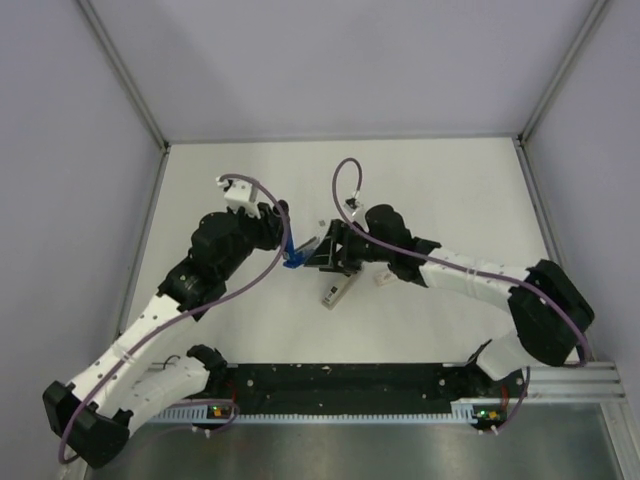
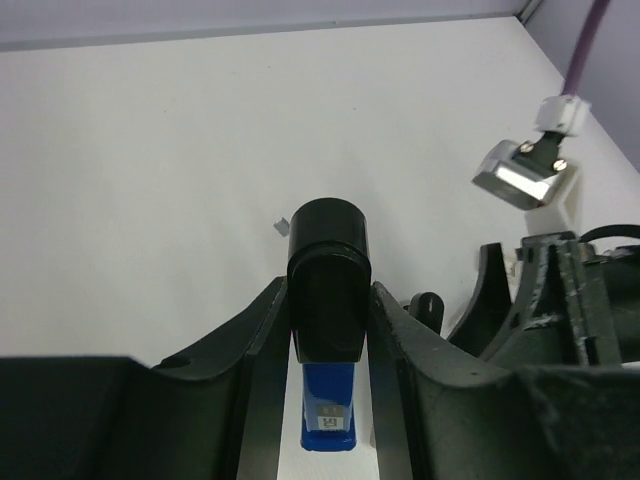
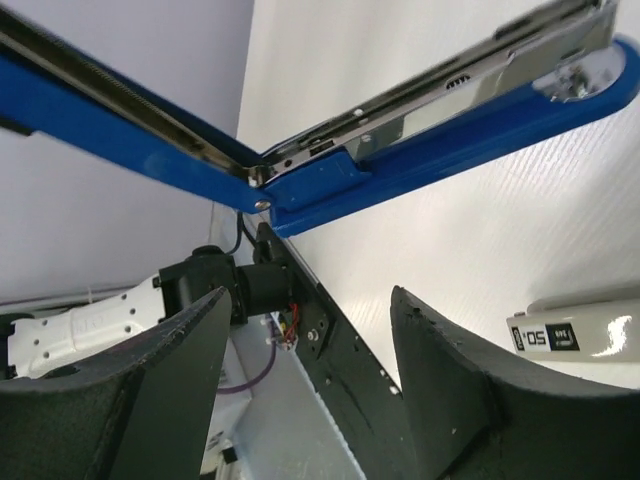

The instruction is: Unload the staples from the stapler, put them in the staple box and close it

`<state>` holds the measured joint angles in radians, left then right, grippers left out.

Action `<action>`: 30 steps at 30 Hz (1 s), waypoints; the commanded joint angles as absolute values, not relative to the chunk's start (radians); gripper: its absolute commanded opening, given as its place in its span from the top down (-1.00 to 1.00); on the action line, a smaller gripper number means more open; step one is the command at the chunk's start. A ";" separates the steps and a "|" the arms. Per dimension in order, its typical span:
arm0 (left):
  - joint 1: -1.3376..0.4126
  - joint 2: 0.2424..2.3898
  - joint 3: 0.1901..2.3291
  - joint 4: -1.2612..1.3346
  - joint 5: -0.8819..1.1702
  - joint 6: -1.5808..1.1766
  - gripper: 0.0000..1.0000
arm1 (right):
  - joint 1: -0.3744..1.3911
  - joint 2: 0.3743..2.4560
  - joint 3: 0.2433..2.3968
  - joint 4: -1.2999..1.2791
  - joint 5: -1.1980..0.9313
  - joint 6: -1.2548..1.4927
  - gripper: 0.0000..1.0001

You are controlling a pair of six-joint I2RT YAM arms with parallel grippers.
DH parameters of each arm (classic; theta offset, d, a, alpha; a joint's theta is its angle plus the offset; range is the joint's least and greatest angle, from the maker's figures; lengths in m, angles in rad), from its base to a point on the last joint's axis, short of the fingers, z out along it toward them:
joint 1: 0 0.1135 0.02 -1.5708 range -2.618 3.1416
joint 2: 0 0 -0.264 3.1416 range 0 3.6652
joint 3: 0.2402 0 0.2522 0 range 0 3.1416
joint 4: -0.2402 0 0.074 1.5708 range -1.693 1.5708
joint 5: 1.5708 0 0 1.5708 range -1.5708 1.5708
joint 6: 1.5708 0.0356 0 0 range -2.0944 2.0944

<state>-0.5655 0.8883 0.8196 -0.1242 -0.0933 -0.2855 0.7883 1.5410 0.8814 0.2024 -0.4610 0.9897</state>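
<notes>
1. Left gripper (image 2: 330, 292): clamped on the stapler (image 2: 330, 250). Black end cap just past its fingertips, blue body between them.
2. Stapler, hinged open: lid (image 3: 120, 110) up-left of the right gripper, rail (image 3: 450, 90) up-right, hinge above its gap. Staples in the rail: cannot tell.
3. Right gripper (image 3: 305, 310): spread, empty.
4. White box (image 3: 570, 335): beside its right finger.

Handling: left clamp firm. Right fingers should rise to the rail, pinch the strip lightly and draw along the rail, never across.
</notes>
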 commanded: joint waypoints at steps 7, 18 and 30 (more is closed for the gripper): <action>-0.568 0.903 0.884 -0.042 -0.199 -0.227 1.00 | 0.750 1.301 0.884 -0.047 -0.299 0.782 -0.33; -0.566 1.101 0.929 0.146 -0.363 -0.069 1.00 | 0.707 1.269 0.862 -0.094 -0.316 0.704 -0.34; -0.568 1.425 1.038 0.046 -0.483 -0.064 1.00 | 0.666 1.249 0.793 -0.094 -0.316 0.673 -0.35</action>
